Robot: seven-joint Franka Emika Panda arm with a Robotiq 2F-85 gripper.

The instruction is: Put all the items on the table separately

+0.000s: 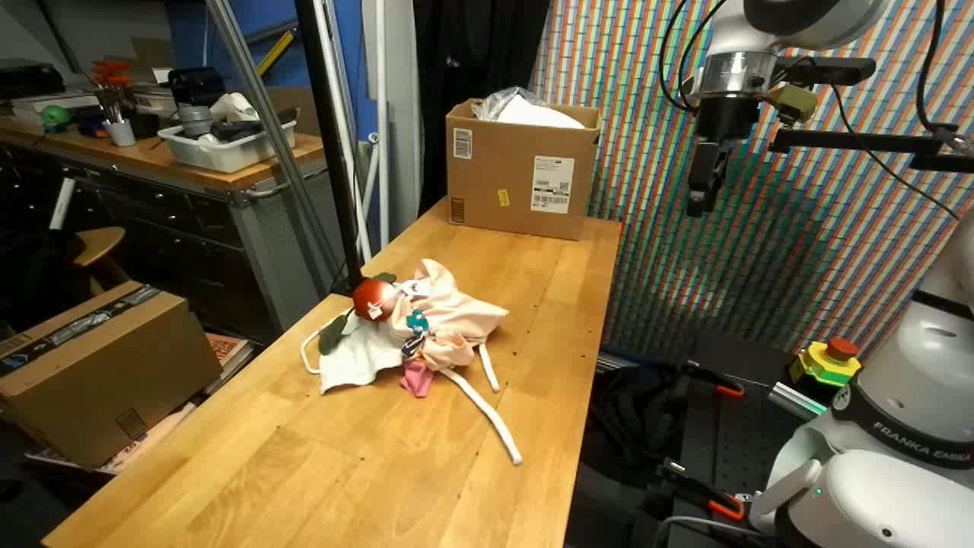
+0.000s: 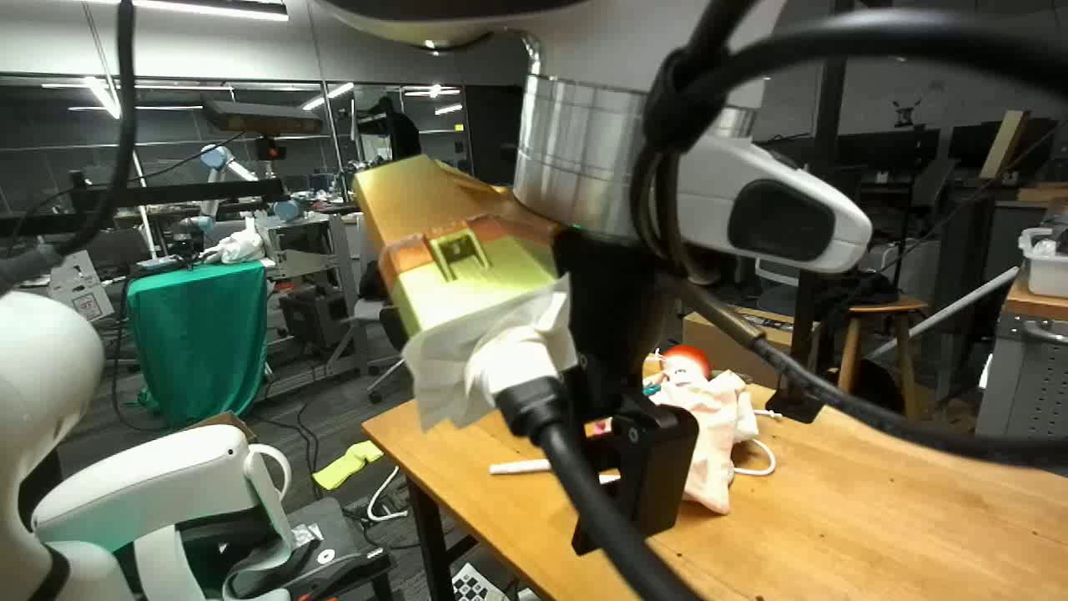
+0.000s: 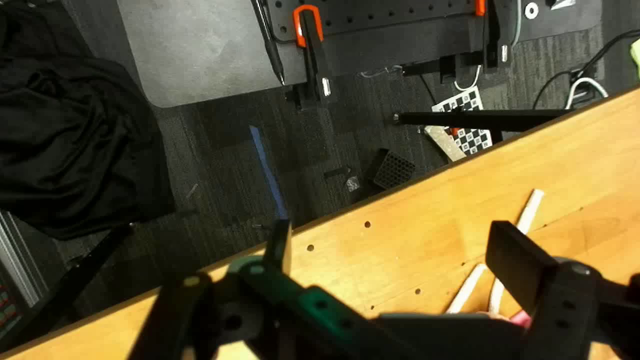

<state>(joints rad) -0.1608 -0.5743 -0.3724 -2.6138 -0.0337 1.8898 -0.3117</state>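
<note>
On the wooden table the items lie heaped together: a pale pink cloth, a white cloth, a red-orange ball, a dark green cloth and a deeper pink scrap. A thin white cord loops out at one side; a white curved stick and a shorter white strip stick out at the other. My gripper hangs high beyond the table's edge, apart from the pile. In the wrist view the gripper is wide open, nothing between its fingers. A tiny white piece cannot be made out.
A brown cardboard box stands at the table's far end with plastic wrap on top. A dark upright post rises beside the table near the ball. Past the edge are a black cloth and a dark mount plate.
</note>
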